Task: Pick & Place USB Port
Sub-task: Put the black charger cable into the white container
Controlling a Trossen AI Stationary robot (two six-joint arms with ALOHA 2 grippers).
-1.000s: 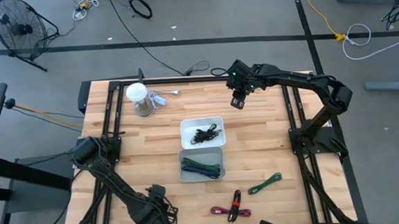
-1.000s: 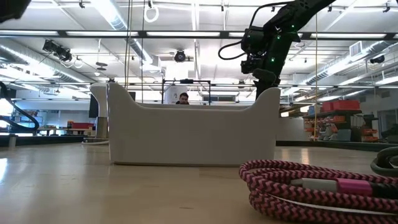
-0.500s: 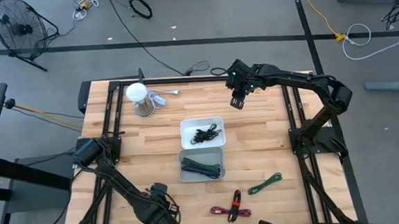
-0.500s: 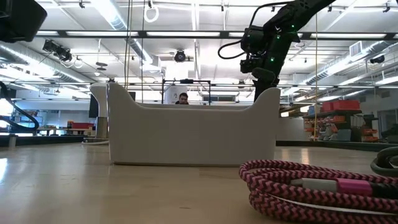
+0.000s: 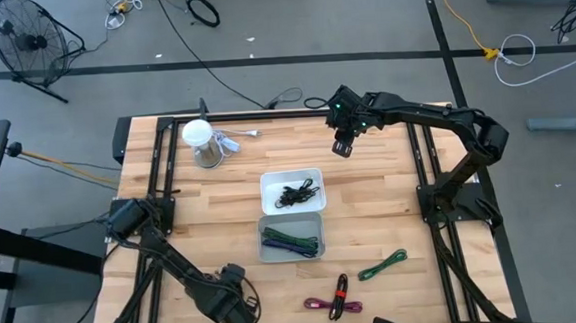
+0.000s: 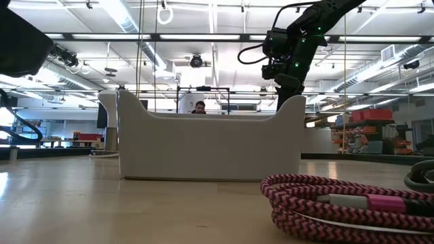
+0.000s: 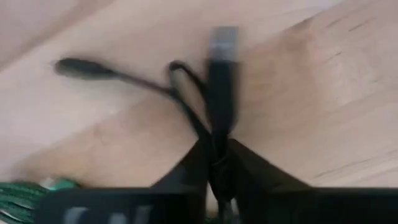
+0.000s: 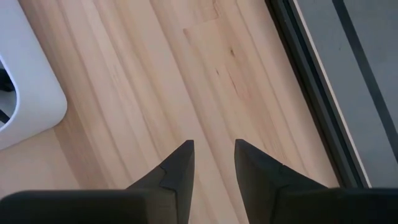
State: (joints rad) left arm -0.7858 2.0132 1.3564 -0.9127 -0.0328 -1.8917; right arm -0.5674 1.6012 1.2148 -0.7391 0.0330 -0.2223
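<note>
A black USB cable [image 7: 214,93] lies on the wooden table near its front left corner. Its plug [image 7: 222,46] points away from my fingers, and a thin end [image 7: 81,67] trails off to one side. My left gripper [image 7: 216,163] points down over the cable and is shut on it; in the high view the gripper [image 5: 234,297] hides the cable. My right gripper [image 5: 342,146] hangs open over the table's far right part [image 8: 214,155], with nothing between its fingers. My left gripper pinches the black cable where its strands bunch behind the plug [image 7: 214,140], between its two fingers. The fingers come from above, pointing down. The plug and the loop lie spread on the wood in front of the fingers; I cannot tell whether any part is lifted.
Two trays stand mid-table: the far white one [image 5: 291,177] holds black cables, the near grey one [image 5: 292,221] green and purple ones. A pink cable [image 5: 332,301] and a green cable [image 5: 383,266] lie near the front right. A white cup-like object [image 5: 202,142] stands at the far left.
My left gripper has sunk toward the table near the front left corner; in the low view its dark shape has come down into the upper left of the picture. My right arm has kept still.
</note>
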